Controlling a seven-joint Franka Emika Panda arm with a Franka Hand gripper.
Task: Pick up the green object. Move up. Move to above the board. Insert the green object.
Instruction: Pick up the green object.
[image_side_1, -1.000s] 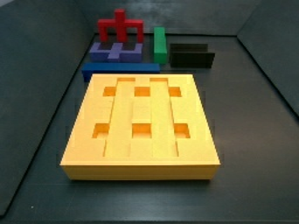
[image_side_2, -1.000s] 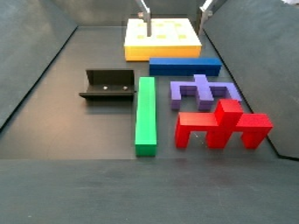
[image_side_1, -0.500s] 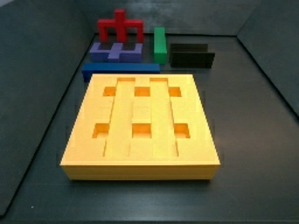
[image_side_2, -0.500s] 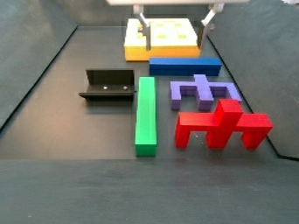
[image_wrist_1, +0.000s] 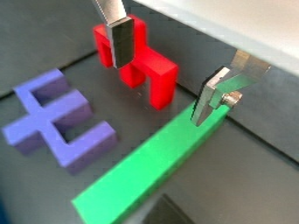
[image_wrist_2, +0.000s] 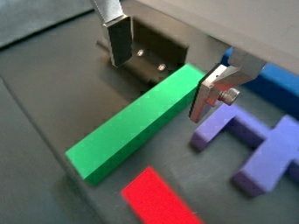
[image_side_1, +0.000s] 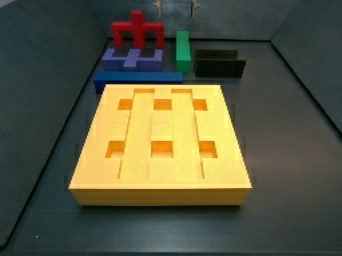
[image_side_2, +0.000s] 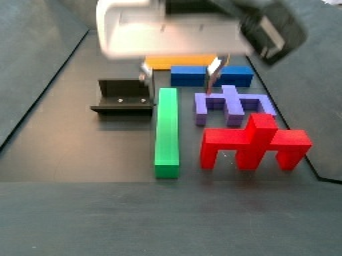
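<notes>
The green object (image_side_2: 166, 130) is a long green bar lying flat on the dark floor between the fixture (image_side_2: 123, 97) and the purple piece (image_side_2: 230, 103). It shows in both wrist views (image_wrist_1: 146, 166) (image_wrist_2: 135, 122) and at the back of a side view (image_side_1: 183, 50). My gripper (image_side_2: 179, 72) hangs open over the middle of the bar, one finger (image_wrist_2: 117, 39) on the fixture side and one (image_wrist_2: 211, 92) on the purple side. Nothing is between the fingers. The yellow-orange board (image_side_1: 163, 140) fills a side view; in the other, my gripper hides most of the board (image_side_2: 181, 62).
A red cross-shaped piece (image_side_2: 254, 145) stands next to the bar's end farthest from the board, beside the purple piece (image_wrist_1: 52, 118). A blue block (image_side_2: 230, 75) lies between the purple piece and the board. Dark walls close in the floor on both sides.
My gripper has moved down and a little sideways to over the middle of the green bar and now looms large in a side view. The pieces have not moved.
</notes>
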